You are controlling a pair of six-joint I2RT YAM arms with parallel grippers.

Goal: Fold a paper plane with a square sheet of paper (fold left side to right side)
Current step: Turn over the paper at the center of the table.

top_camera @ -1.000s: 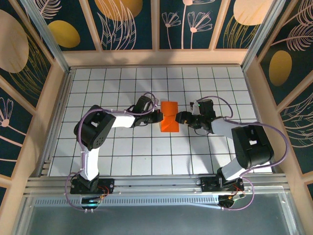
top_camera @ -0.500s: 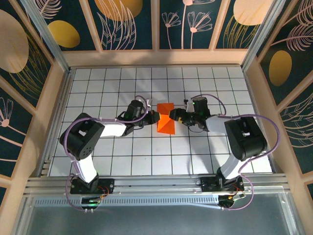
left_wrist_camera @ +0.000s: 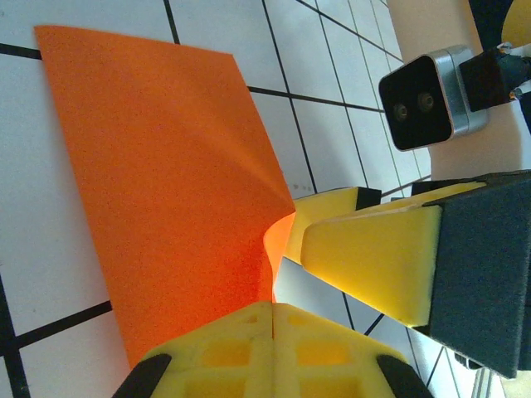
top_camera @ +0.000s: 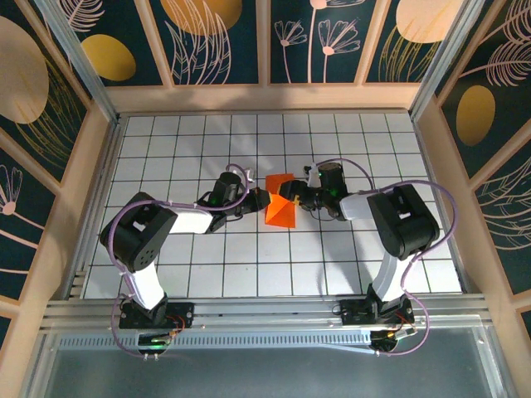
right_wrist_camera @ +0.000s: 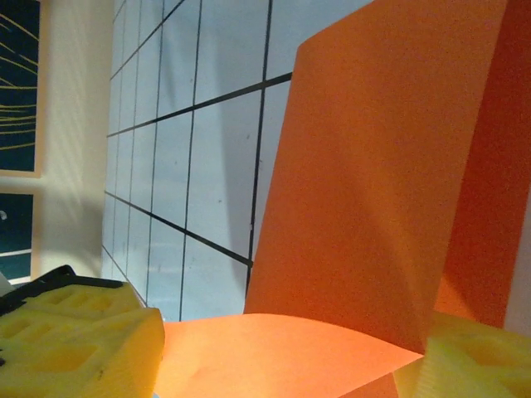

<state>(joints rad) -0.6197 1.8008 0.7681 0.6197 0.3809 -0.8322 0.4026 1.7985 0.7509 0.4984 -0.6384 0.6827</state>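
Note:
The square sheet of paper (top_camera: 280,206) is bright orange, folded and partly raised at the middle of the grid table. My left gripper (top_camera: 262,199) meets its left edge; in the left wrist view its yellow fingers (left_wrist_camera: 224,348) are pressed together, and the paper's (left_wrist_camera: 166,191) curled edge runs into their seam. My right gripper (top_camera: 293,197) comes in from the right. In the right wrist view it (right_wrist_camera: 282,356) stands open, with a lifted flap of the paper (right_wrist_camera: 373,207) between its two yellow fingers (right_wrist_camera: 83,344). The right gripper's fingers (left_wrist_camera: 365,249) also sit close beside the left one.
The white grid table (top_camera: 207,249) is boxed in by wooden walls (top_camera: 257,97) at the back and sides. Both arms reach inward from their bases (top_camera: 153,311) at the near edge, meeting at the centre. The right wrist camera (left_wrist_camera: 427,95) hangs close over the paper.
The right gripper has moved left onto the paper's right edge, its jaws narrowing a little. The left gripper and the paper shifted slightly left, and the paper now stands more raised.

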